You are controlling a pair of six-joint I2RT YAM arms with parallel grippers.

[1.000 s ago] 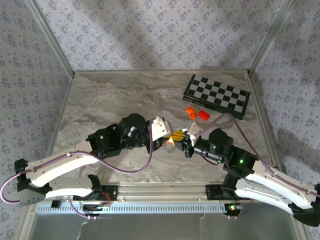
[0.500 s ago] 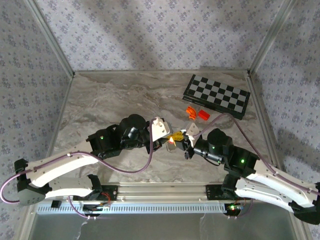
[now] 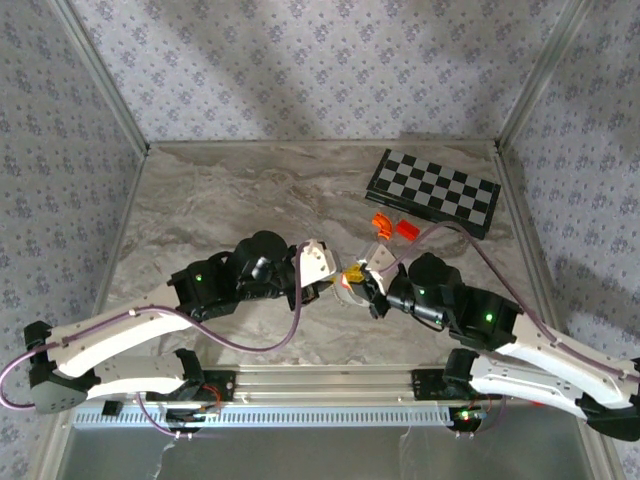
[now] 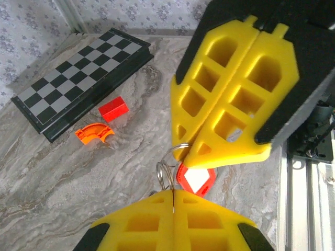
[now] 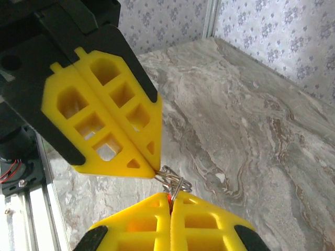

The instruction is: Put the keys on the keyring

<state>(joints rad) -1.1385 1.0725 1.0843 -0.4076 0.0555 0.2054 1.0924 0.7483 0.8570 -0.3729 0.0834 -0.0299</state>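
Shifted a little since a second ago: left forearm sunk slightly toward the near edge, right wrist nudged leftward, yellow tips drawn closer together.

From above: left gripper point(image 3: 340, 283) reaching rightward at the end of a bent arm sweeping in from the near-left corner; right gripper point(image 3: 360, 285) reaching leftward from an arm coming in from the near-right corner; tip to tip over the marbled table point(image 3: 220, 200), a little right of its middle; keys point(image 3: 350, 289) pinched between them, too small there to read. Chessboard point(image 3: 432, 192) lying at the far right; red block point(image 3: 406, 229) and orange curved block point(image 3: 380, 221) just in front of it, well apart from both grippers.

From the left wrist: own fingers point(image 4: 141, 225) pressed flush together at the bottom edge, clamped on a silvery wire ring point(image 4: 163, 172) rising out of their seam; right gripper point(image 4: 191, 150) slanting down from the upper right, fingers tight together, tip nipping the upper loop of the same wire; red tag point(image 4: 196, 179) of the keys hanging between the two tips.

From the right wrist: own fingers point(image 5: 204, 222) closed at the bottom; wire ring point(image 5: 172, 182) entering the seam, a sliver of red beside it; left gripper point(image 5: 155, 174) tilting down from the upper left, closed, its point touching the ring.
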